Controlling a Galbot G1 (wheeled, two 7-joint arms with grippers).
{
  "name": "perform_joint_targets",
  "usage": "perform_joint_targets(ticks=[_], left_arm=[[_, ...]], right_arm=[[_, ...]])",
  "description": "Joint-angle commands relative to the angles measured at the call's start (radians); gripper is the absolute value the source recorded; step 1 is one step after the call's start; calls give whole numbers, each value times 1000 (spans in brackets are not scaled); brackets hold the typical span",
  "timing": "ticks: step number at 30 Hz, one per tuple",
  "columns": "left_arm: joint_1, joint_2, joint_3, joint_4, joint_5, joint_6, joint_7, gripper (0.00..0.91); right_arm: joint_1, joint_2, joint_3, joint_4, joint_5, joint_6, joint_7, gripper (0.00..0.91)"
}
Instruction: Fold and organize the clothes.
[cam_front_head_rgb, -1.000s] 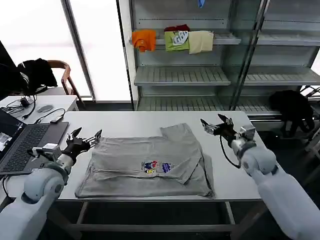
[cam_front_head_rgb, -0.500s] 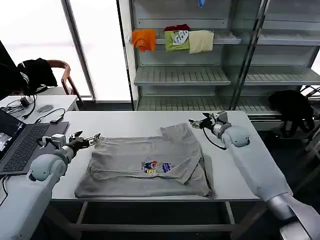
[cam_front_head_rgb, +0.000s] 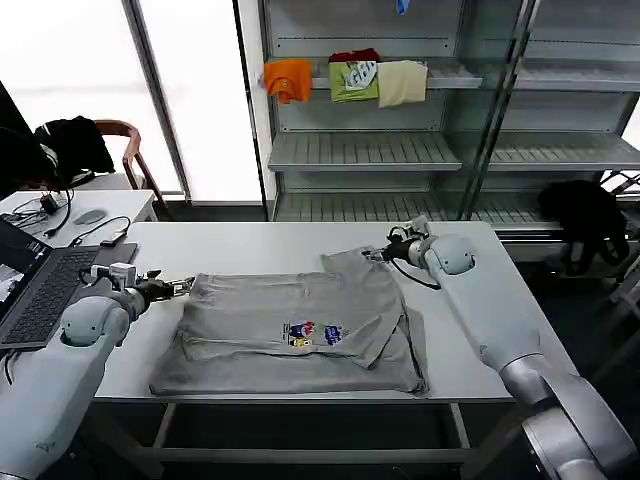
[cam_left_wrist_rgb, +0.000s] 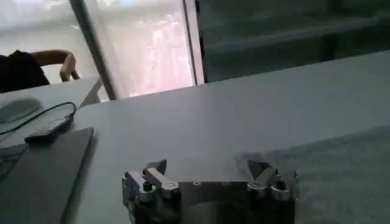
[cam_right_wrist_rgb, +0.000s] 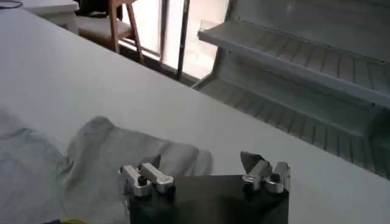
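A light grey short-sleeved shirt (cam_front_head_rgb: 300, 325) lies spread on the white table (cam_front_head_rgb: 250, 245), its small multicoloured print (cam_front_head_rgb: 315, 333) facing up and one sleeve folded across the body. My left gripper (cam_front_head_rgb: 180, 287) is open, low at the shirt's far-left corner. In the left wrist view that gripper (cam_left_wrist_rgb: 207, 167) has grey fabric (cam_left_wrist_rgb: 341, 176) just beside one fingertip. My right gripper (cam_front_head_rgb: 375, 253) is open at the far sleeve. In the right wrist view it (cam_right_wrist_rgb: 201, 163) hovers with the sleeve's edge (cam_right_wrist_rgb: 103, 152) under one finger.
An open laptop (cam_front_head_rgb: 40, 290) sits on the table's left end. Behind stands a metal shelf (cam_front_head_rgb: 360, 150) with small orange, green and cream folded garments (cam_front_head_rgb: 350, 80). A chair with a black garment (cam_front_head_rgb: 70, 145) is at far left, and a black bag (cam_front_head_rgb: 585, 215) at right.
Both arms have closed in on the shirt. The left gripper came down to its left corner. The right gripper swung leftwards to the far sleeve. The shirt has not moved.
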Motion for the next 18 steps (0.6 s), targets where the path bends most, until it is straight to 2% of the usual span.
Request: perform_joint_targets(ticks=[1,12,13,14,15,16,17,18], left_arm=[[-61,-21,33,52,36,23,32,907],[-85,-59,50,97,45,22,51,907],[-86,-60,49,102,44,22,58,897],[-88,-62,49,110,43,22,65,826],[-89,-65,48,115,40,22,69,816],[-89,-67,47,118,40,22,72,736],[-89,-69,45,122,39,22,83,645],[-87,-70,43,122,37,22,88,393]], right_arm=[[32,52,10,-72,-83,-34,-65,907],[18,61,13,-73,-95,-31,-67,907],[18,62,14,-74,-96,-30,-67,836],[17,63,15,-75,-96,-30,-68,796],[16,64,15,-77,-96,-30,-69,766],[16,64,14,-78,-97,-29,-70,725],[15,63,12,-78,-97,-29,-71,605],[13,63,12,-77,-97,-29,-71,453]])
